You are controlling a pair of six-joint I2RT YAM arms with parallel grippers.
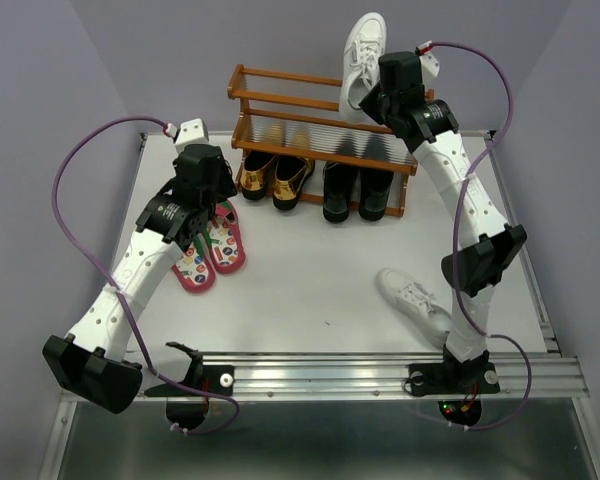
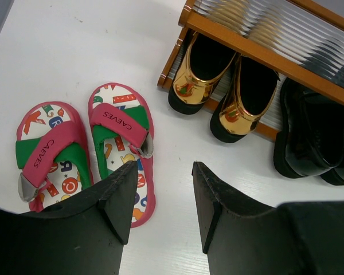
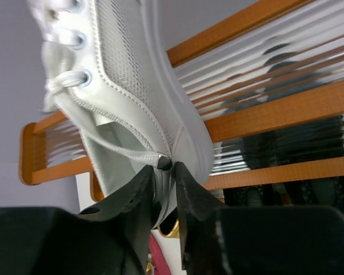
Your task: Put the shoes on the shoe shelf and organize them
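Observation:
My right gripper (image 1: 377, 100) (image 3: 164, 166) is shut on the heel edge of a white sneaker (image 1: 363, 55) (image 3: 132, 86), which hangs toe-up over the right part of the top tier of the orange-brown shoe shelf (image 1: 280, 75) (image 3: 264, 109). On the lower tier stand the gold loafers (image 1: 275, 178) (image 2: 203, 77) and the black boots (image 1: 358, 192) (image 2: 312, 140). The pink flip-flops (image 1: 212, 248) (image 2: 120, 129) lie side by side on the table left of the shelf. Just above and right of them my left gripper (image 1: 202, 225) (image 2: 163, 169) hangs open, holding nothing. A second white sneaker (image 1: 415, 300) lies on the table near the right arm's base.
The white table (image 1: 320, 270) ends at a metal rail (image 1: 380, 372) along the near edge, where both arm bases are bolted. Purple cables loop off each arm. Grey walls stand close behind the shelf.

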